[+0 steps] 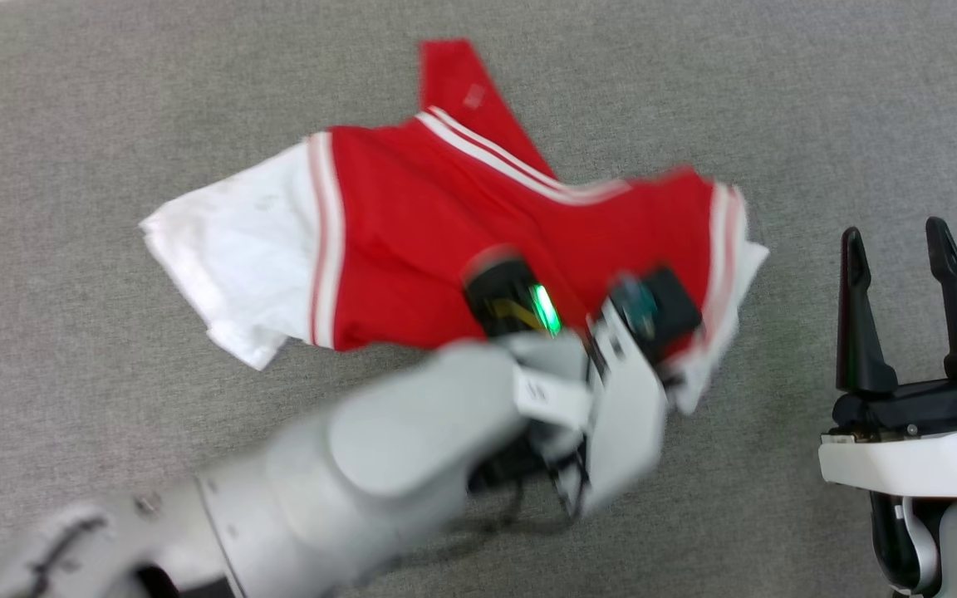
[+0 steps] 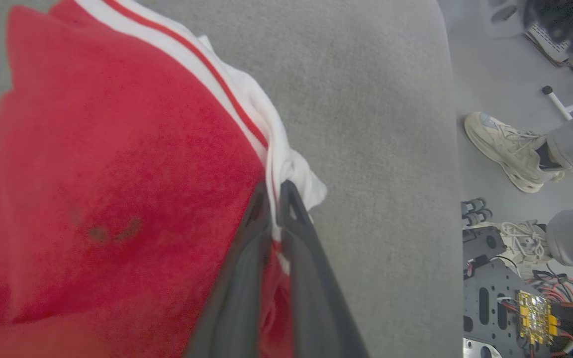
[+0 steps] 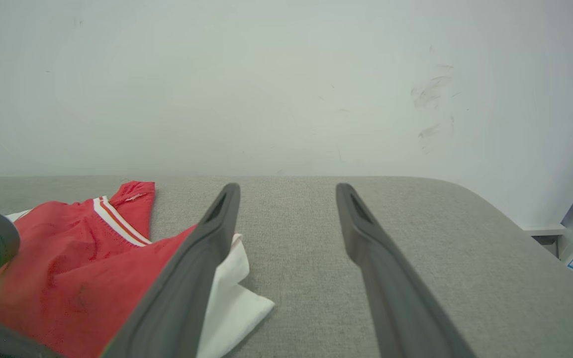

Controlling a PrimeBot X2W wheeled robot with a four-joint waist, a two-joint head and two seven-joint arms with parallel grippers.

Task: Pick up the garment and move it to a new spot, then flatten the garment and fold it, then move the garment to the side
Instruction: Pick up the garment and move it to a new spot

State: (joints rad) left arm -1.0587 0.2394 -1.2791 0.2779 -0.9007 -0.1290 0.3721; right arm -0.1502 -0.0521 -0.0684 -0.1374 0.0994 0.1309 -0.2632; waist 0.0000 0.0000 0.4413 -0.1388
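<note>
The right gripper [image 3: 287,189] gapes wide above a grey table [image 3: 440,233]; a red jersey [image 3: 67,263] lies to its left, a pale wall [image 3: 286,84] behind

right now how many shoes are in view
2, both in the left wrist view on the floor beyond the grey surface: one pale shoe at the upper right, the second shoe below it, partly behind a black plate. Others may be hidden.

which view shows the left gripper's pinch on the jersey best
Left wrist view: the left gripper is shut on the jersey at its striped seam. The head view's blurred arm covers the pinch; the right wrist view catches the jersey's corner.
</note>
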